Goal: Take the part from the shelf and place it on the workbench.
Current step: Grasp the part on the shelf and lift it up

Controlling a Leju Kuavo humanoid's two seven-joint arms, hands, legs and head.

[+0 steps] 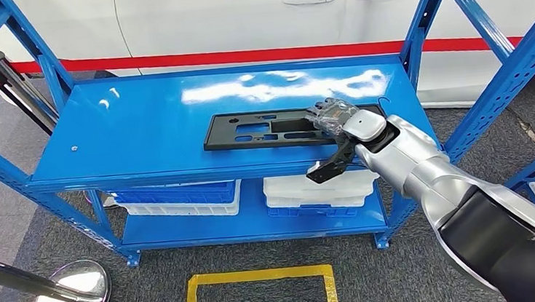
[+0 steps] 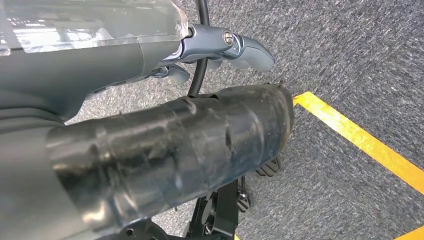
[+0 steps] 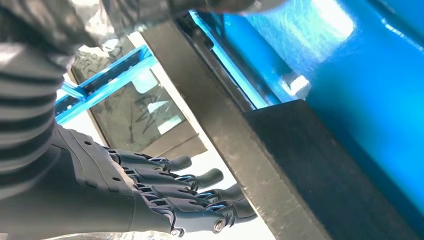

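Note:
A flat black part (image 1: 263,129) with several cut-outs lies on the top of the blue shelf (image 1: 138,126), right of centre. My right hand (image 1: 335,127) is at the part's right end. Its plastic-wrapped thumb lies over the part, and its dark fingers (image 1: 325,169) hang down past the shelf's front edge. In the right wrist view those fingers (image 3: 170,190) stretch out under the dark edge of the part (image 3: 300,165), apart from it and closed on nothing. My left hand (image 2: 200,100) hangs over the grey carpet and holds nothing.
On the lower shelf sit blue and white bins (image 1: 181,199) and a white bin (image 1: 319,190). Blue uprights (image 1: 416,43) frame the shelf, and a white car (image 1: 252,13) stands behind it. A chrome stanchion base (image 1: 69,296) and a yellow floor marking (image 1: 257,276) lie in front.

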